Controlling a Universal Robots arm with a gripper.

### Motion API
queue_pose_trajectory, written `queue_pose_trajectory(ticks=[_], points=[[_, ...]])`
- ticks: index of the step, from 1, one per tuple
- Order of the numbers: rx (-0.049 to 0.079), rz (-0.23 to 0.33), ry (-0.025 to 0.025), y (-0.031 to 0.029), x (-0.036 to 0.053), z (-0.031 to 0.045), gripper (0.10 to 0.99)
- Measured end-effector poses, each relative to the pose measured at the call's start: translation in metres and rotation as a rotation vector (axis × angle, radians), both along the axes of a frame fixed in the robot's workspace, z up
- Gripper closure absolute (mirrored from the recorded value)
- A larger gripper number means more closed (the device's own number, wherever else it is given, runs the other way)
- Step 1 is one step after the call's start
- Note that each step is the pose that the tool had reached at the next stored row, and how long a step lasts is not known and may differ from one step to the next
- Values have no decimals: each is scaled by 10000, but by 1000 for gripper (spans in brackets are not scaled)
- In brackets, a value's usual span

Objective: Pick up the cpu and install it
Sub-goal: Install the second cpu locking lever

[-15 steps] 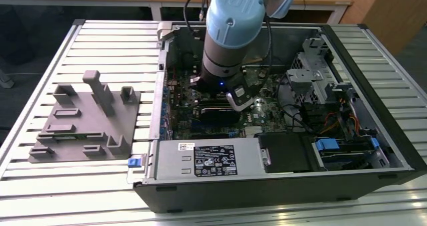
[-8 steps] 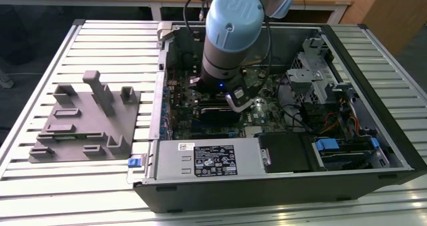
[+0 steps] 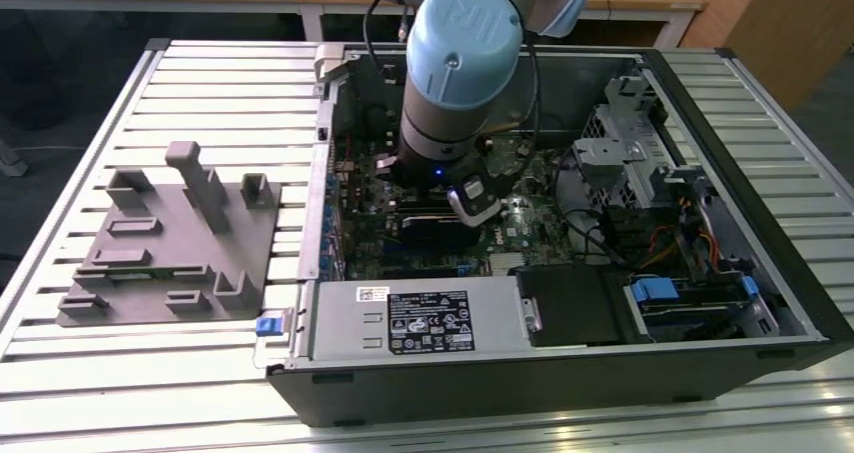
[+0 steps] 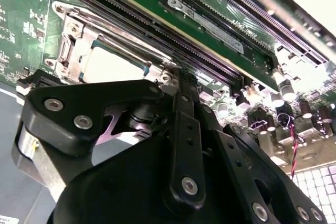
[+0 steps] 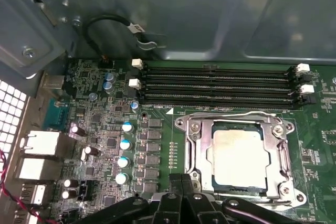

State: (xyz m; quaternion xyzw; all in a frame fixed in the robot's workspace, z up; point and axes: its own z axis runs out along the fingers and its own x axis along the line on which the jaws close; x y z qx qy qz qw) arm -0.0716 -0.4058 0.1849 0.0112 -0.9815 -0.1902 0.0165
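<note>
The cpu (image 5: 236,157), a pale silver square, lies flat inside the metal socket frame (image 5: 195,150) on the green motherboard; the second wrist view shows the cpu (image 4: 109,64) partly behind the gripper body. My gripper (image 5: 181,178) is shut, its two black fingers pressed together with nothing between them, tips just beside the frame's edge. In the second wrist view the gripper (image 4: 177,73) ends at the socket's corner. The exterior view has the arm (image 3: 454,73) reaching down into the open computer case (image 3: 561,373).
Memory slots (image 5: 215,85) run alongside the socket, and capacitors (image 5: 125,144) stand on its other side. A grey plastic tray (image 3: 160,243) lies on the slatted table at the exterior view's left. A power supply (image 3: 427,318), drive cage (image 3: 627,153) and cables crowd the case.
</note>
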Motion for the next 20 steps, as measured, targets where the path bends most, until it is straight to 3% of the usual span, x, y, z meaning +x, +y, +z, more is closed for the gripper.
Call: queue_pose_trajectory(ticks=[4,9,20], points=[[4,1,-2,0,-3,4,980],[0,0,1,0,-4,94,980],[0,1,1,0,-3,119,980]])
